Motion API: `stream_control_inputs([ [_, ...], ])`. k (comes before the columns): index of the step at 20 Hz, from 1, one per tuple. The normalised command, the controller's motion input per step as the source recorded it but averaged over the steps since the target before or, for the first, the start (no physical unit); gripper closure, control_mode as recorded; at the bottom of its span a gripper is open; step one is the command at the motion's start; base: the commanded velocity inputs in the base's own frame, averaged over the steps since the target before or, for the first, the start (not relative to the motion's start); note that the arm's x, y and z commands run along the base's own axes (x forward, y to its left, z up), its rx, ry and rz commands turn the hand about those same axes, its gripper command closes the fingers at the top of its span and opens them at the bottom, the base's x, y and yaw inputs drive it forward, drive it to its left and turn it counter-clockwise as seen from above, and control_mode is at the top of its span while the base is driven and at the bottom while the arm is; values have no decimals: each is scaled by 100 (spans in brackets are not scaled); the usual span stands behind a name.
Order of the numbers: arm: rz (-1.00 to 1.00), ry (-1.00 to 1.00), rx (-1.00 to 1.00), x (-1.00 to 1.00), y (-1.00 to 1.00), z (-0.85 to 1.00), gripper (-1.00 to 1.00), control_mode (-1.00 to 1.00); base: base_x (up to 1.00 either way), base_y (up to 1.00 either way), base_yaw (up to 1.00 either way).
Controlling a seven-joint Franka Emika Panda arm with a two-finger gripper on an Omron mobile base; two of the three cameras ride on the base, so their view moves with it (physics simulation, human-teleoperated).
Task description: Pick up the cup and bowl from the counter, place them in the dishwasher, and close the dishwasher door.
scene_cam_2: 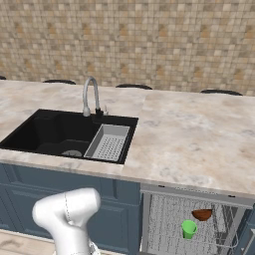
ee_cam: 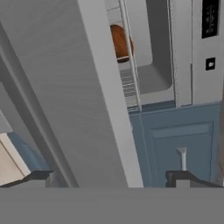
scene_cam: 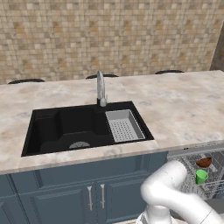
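Green cup [scene_cam_2: 189, 228], brown bowl [scene_cam_2: 202, 214] in dishwasher rack [scene_cam_2: 169, 219]; end effector [ee_cam: 109, 177] wide open, empty; no legible writing.

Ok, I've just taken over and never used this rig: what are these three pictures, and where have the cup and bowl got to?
The white arm is a robot arm on a drivable base. Two pictures come from cameras on that base, behind the arm to its left and right, looking over the counter with its black sink. The third looks along the gripper, whose jaws are open and hold nothing, close to the grey dishwasher door. The green cup and brown bowl already sit in the rack of the dishwasher. The door is not yet shut.
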Motion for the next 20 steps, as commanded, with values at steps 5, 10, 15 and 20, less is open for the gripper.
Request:
stream_control_inputs([
  [5, 8, -32, -8, 20, 6, -66, -100, -100, 0, 0, 0],
  [10, 4, -19, -5, 74, 26, -40, -100, -100, 0, 0, 0],
  [15, 2, -14, -6, 90, 30, -34, -100, -100, 0, 0, 0],
  [20, 1, -12, -7, 86, 25, -35, -100, -100, 0, 0, 0],
])
